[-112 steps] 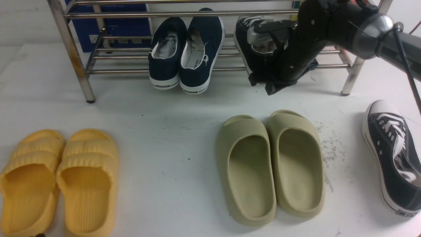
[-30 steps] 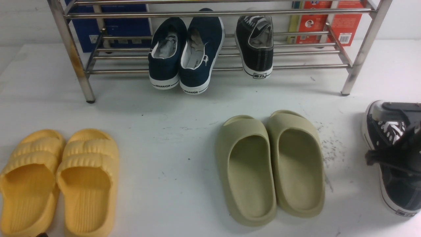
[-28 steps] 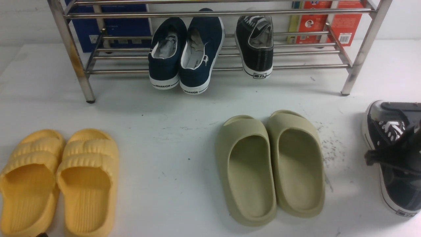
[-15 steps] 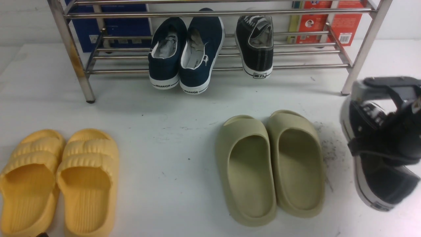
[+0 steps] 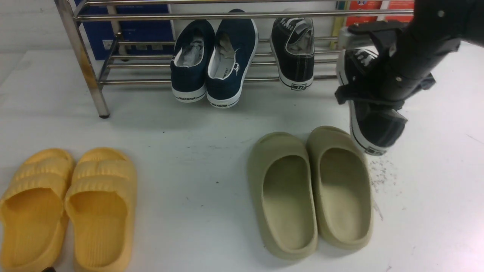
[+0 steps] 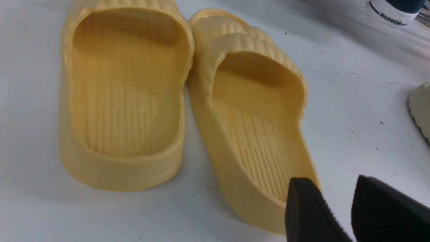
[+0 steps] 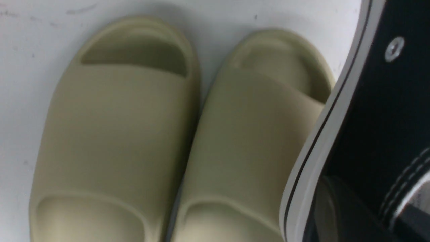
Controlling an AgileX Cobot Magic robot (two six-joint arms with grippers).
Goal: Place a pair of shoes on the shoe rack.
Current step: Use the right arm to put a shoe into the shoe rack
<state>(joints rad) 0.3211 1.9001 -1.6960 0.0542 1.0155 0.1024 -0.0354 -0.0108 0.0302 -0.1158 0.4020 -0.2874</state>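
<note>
One black canvas sneaker (image 5: 295,53) of the pair of shoes lies on the lower bars of the steel shoe rack (image 5: 227,16), heel toward me. The other black sneaker (image 5: 376,132) hangs in the air just in front of the rack's right part, heel down, above the right olive slide. My right gripper (image 5: 363,92) is shut on its side wall. The right wrist view shows this sneaker's (image 7: 369,101) white sole edge and black canvas up close. My left gripper (image 6: 331,185) is open and empty, low by the heel of a yellow slide (image 6: 255,111).
Two navy WARRIOR sneakers (image 5: 213,60) sit on the rack to the left of the black one. Olive slides (image 5: 310,189) lie mid-table under the held shoe and yellow slides (image 5: 68,204) at the front left. A blue box (image 5: 128,30) and a red box (image 5: 374,7) stand behind the rack.
My right gripper closed on the black sneaker lying at the table's right edge, lifted it, and carried it up and left toward the rack. The left arm stayed put.
</note>
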